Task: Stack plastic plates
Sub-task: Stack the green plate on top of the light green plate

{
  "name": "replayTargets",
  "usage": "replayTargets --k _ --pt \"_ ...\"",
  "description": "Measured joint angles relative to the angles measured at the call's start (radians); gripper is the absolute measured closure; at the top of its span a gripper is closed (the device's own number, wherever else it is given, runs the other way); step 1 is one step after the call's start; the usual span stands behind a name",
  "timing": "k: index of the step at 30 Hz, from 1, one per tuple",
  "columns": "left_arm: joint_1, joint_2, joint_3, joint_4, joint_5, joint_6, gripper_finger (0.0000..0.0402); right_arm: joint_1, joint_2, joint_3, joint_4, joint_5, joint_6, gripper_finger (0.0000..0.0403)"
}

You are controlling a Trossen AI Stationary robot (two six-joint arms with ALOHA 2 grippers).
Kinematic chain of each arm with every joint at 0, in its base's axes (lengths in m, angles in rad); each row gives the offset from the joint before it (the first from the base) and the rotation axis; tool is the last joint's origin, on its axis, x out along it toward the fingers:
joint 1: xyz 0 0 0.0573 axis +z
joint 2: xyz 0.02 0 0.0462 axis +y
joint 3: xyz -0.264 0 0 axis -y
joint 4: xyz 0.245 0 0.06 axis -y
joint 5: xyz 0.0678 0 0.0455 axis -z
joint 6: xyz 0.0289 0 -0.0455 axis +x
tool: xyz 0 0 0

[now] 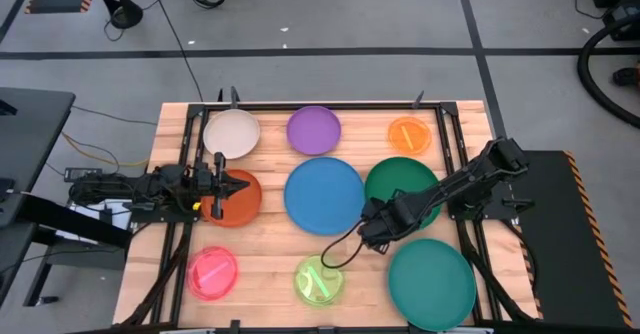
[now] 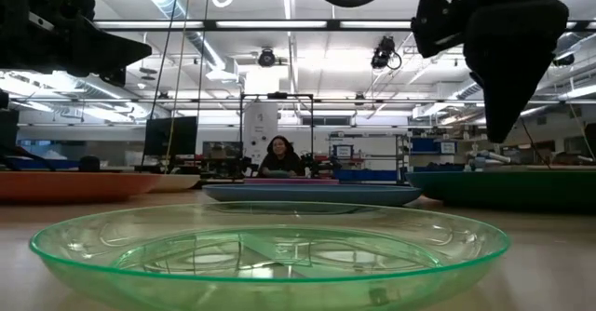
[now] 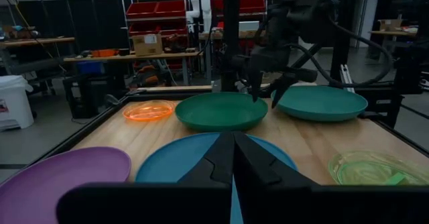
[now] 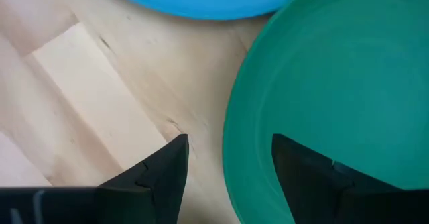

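On the wooden table [image 1: 270,249], high view: nine plates lie singly, none stacked. Blue plate [image 1: 323,195] centre, dark green plate [image 1: 398,179] right of it, teal plate [image 1: 432,284] near right. The left gripper [image 1: 236,186] sits over the rust-orange plate [image 1: 240,206]; the right gripper [image 1: 368,230] hangs between blue and dark green. Left wrist view: fingers [image 3: 221,158] pressed together, tips meeting. Right wrist view: fingers [image 4: 164,167] spread wide, straddling the dark green plate's rim, holding nothing.

- We see a wooden table [image 1: 270,249] carrying nine plates, none stacked.
- Far row: cream plate [image 1: 232,134], purple plate [image 1: 313,130], small orange plate [image 1: 409,135].
- Middle: rust-orange plate [image 1: 240,202], blue plate [image 1: 323,195], dark green plate [image 1: 398,179].
- Near: pink plate [image 1: 212,272], lime plate [image 1: 318,280], teal plate [image 1: 432,282].
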Motion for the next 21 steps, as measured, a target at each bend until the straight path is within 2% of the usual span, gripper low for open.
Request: replayTargets --k 9,16,21 --pt "0.0 0.0 0.0 0.0 0.0 0.0 0.039 -0.003 0.123 -0.02 0.024 -0.067 -0.059 0.0184" --pt "0.0 0.0 0.0 0.0 0.0 0.0 0.039 -0.04 0.143 -0.02 -0.007 -0.059 -0.103 0.0185" --pt "0.0 0.0 0.0 0.0 0.0 0.0 0.039 -0.063 0.145 -0.02 -0.007 -0.054 -0.129 0.0202"
